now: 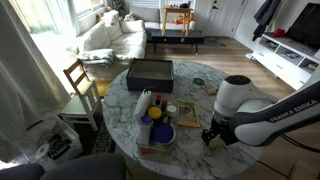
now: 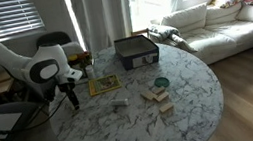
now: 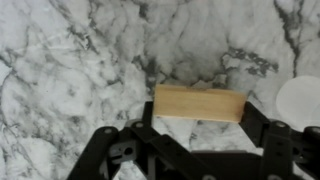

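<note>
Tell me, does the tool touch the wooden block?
Yes. In the wrist view the tool frames the wooden block, and its dark fingers cover the block's lower corners.

Block held above table by tool

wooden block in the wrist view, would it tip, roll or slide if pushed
Probably stiff: the wooden block has straight, sharp edges. Once it lies flat on a broad face, tipping or rolling seems unlikely. On the smooth marble tabletop it may well slide or twist when pushed.
</note>
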Robot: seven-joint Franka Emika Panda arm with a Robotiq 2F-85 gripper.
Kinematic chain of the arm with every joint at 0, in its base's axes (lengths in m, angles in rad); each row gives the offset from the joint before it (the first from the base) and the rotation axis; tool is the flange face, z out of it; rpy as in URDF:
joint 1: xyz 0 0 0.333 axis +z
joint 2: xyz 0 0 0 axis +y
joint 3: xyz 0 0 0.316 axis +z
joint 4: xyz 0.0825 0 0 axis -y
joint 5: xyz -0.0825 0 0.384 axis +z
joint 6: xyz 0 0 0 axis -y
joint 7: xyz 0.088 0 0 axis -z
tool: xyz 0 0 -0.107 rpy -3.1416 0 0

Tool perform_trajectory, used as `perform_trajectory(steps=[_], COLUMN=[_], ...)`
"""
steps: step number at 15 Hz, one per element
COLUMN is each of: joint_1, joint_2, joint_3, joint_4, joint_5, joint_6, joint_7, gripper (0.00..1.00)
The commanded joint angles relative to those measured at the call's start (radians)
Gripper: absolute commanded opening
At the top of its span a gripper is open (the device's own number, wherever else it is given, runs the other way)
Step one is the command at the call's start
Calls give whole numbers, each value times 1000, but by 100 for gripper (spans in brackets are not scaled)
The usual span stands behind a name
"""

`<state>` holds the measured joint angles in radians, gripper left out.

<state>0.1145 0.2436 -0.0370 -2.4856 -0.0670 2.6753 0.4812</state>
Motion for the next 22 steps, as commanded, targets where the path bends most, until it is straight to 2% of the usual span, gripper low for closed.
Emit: perform_trajectory(steps=[1, 22], joint_1=[-6, -5], joint_2=[17, 32], joint_3=[1, -12], joint_4=[6, 9], joint_5=[33, 11], joint_6=[23, 42], joint_7=[-26, -68], gripper=[59, 59])
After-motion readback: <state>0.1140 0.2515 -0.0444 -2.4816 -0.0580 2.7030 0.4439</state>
